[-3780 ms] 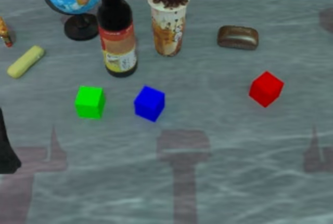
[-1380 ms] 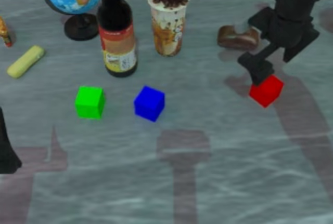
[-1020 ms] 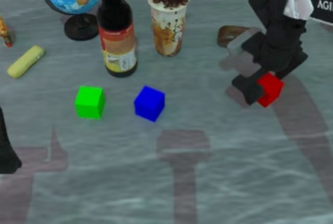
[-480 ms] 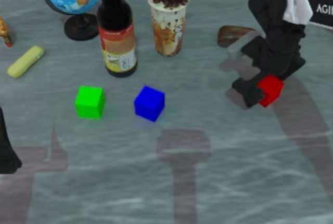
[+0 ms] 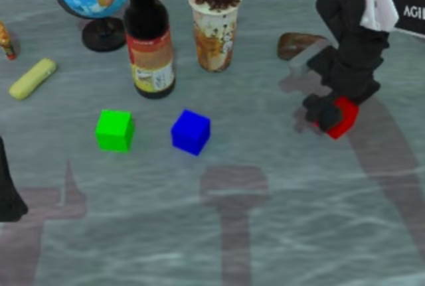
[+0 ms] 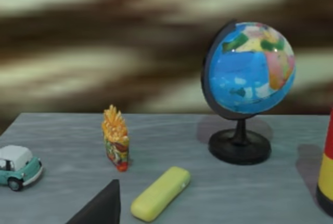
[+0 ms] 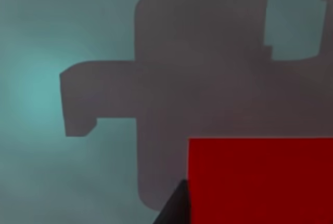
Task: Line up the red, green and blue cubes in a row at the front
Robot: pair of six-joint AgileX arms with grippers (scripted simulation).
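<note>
Clamped on the small bright red cube [image 5: 343, 117] at the table's right side: the right gripper [image 5: 330, 115], black fingers pressed against the cube's flanks, with the red face filling a corner of the right wrist view [image 7: 260, 180] above a grey shadow on the marbled tabletop [image 5: 265, 246]; impossible to tell whether lifted clear or resting on the surface. Just behind the arm, partly hidden, a brown glossy bread loaf [image 5: 295, 42]. Farther toward the left, well apart from the red one, the deep blue cube [image 5: 190, 132] and the bright green cube [image 5: 115, 130], near each other in the middle band of the table, neither gripped. Behind those two, a dark sauce bottle with a red and yellow label [image 5: 148, 34], a tall paper cup topped with chocolate crumbs [image 5: 214, 26] and a small blue globe on a black stand [image 5: 93, 0]; at the left edge a pale yellow capsule-shaped block [image 5: 33, 78]. Parked at the left border, the left gripper [image 5: 8, 193], finger state not visible. Judged early in the job: one cube grasped, none placed at the front, no row begun; all three placements left to do.
</note>
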